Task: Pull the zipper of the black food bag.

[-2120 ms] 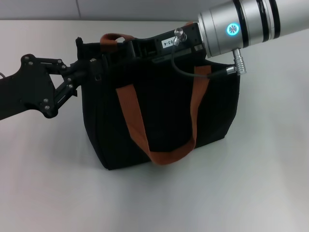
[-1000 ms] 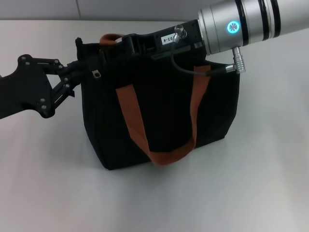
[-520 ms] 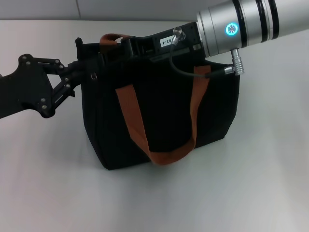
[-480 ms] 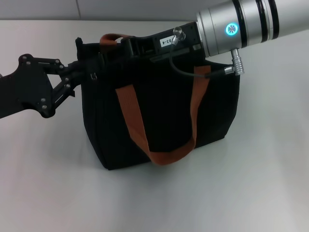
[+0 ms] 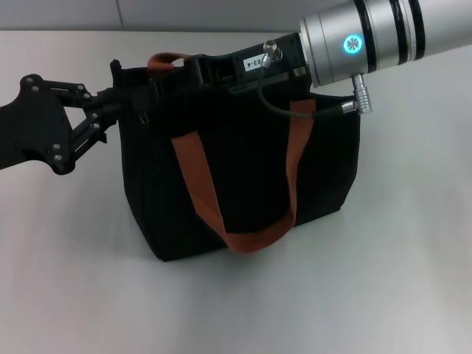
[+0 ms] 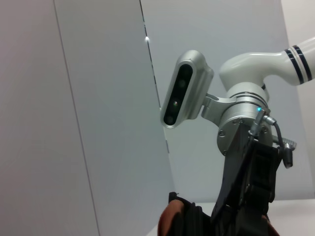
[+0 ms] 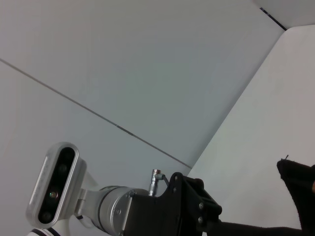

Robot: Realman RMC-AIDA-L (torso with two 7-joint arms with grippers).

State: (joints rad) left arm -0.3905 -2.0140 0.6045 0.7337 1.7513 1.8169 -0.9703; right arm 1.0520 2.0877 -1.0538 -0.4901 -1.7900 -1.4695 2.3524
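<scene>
While we look from the near edge of the surface (image 5: 243,310), the black food bag (image 5: 243,184) stands near its middle, now shifted a little toward the left edge. Our left claw (image 5: 118,99) stays closed on the bag's top left corner and has drawn outward. The zipper (image 5: 144,116) hangs just beside it as a small dark loop. Farther back, our right claw (image 5: 193,74) lies over the top rim; whether it is open we cannot tell. We judge the pulling has begun.
</scene>
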